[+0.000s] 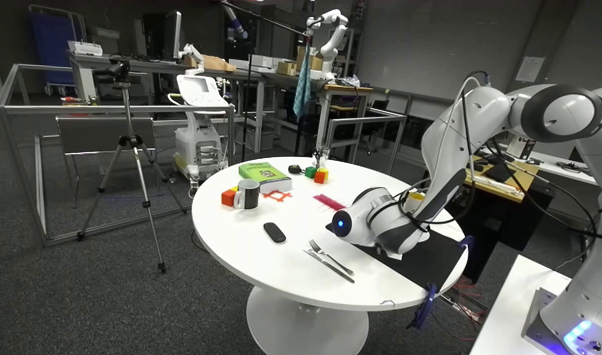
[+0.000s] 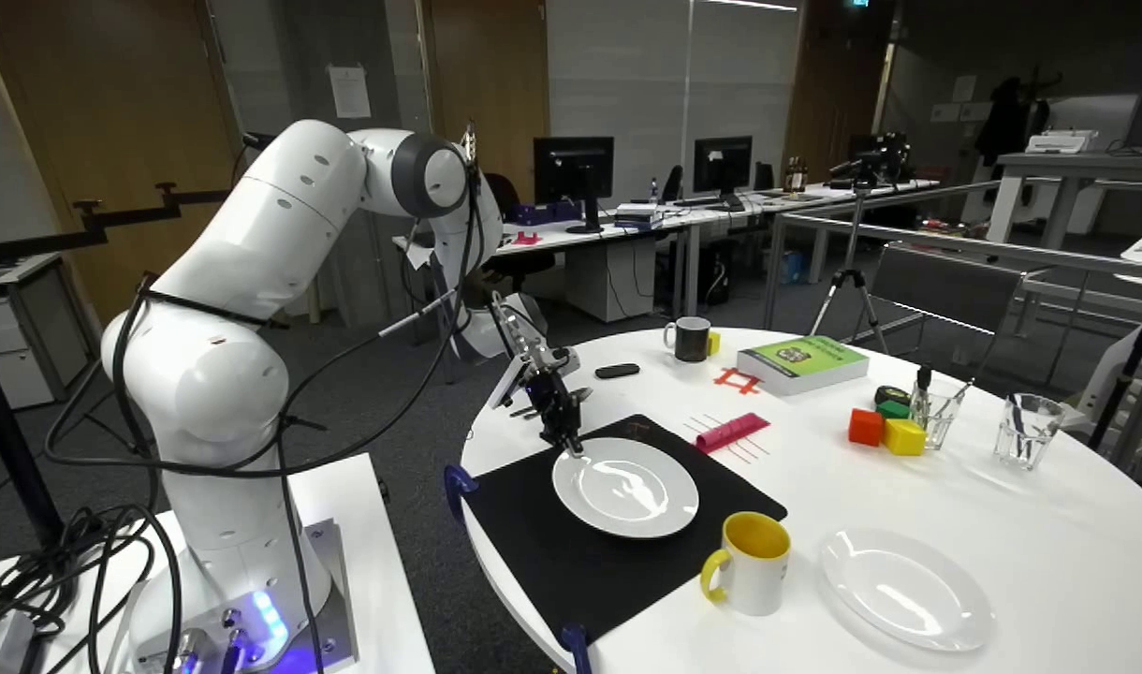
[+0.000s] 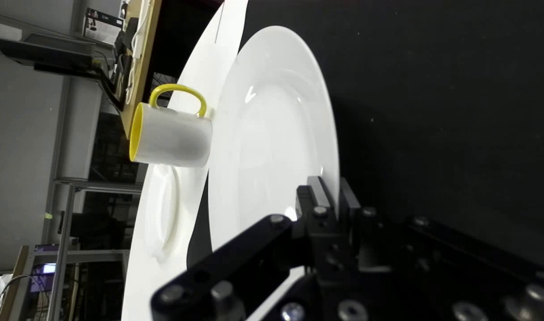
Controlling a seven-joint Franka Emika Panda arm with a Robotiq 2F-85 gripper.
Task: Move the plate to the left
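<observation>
The white round plate (image 2: 625, 489) is over the black placemat (image 2: 571, 566) in an exterior view. It fills the middle of the wrist view (image 3: 272, 133), and its rim lies between the fingers there. My gripper (image 2: 573, 447) is shut on the plate's near rim, one finger on each side in the wrist view (image 3: 330, 185). The plate looks slightly tilted, with a dark shadow beside it; I cannot tell how far it is off the mat. In an exterior view the arm hides most of the plate and the fingers. A second white plate (image 2: 908, 588) lies on the bare tabletop.
A white mug with yellow inside (image 2: 756, 569) stands close beside the held plate. A fork (image 1: 330, 257), a knife (image 1: 329, 266) and a black remote (image 1: 274, 232) lie on the tabletop. A pink piece (image 2: 732, 432), blocks (image 2: 866, 427), a book (image 2: 805, 363) and glasses (image 2: 1028, 431) stand farther off.
</observation>
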